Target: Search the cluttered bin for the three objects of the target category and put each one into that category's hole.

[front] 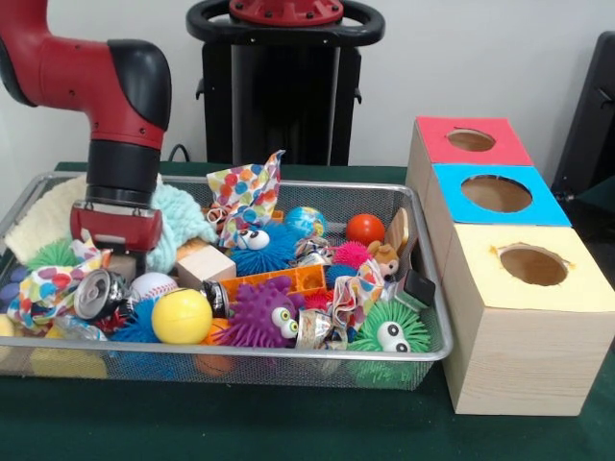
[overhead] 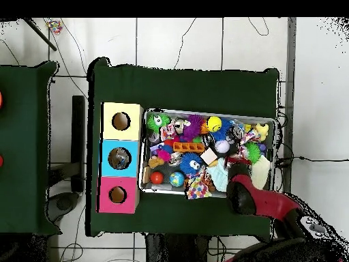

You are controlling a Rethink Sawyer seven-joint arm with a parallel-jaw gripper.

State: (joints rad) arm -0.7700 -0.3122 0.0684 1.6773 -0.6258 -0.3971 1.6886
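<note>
The cluttered bin (front: pixel 288 356) of silver wire mesh lies on the green table and also shows in the overhead view (overhead: pixel 204 112). It holds a yellow ball (front: pixel 181 316), a baseball (front: pixel 152 285), an orange ball (front: pixel 364 229), a globe ball (front: pixel 305 221), purple (front: pixel 261 315), green (front: pixel 389 329) and blue (front: pixel 258 245) spiky creatures, a wooden block (front: pixel 205 264) and a can (front: pixel 99 293). My gripper (front: pixel 117 252) is lowered into the bin's left end in the front view, just behind the can and baseball. Clutter hides its tips.
Three wooden boxes with round holes stand in a row beside the bin: red top (front: pixel 471 141), blue top (front: pixel 497 194), yellow top (front: pixel 533 266). Polka-dot cloth (front: pixel 245 192), pale blue fluffy yarn (front: pixel 183 216) and an orange plastic piece (front: pixel 279 280) also lie in the bin.
</note>
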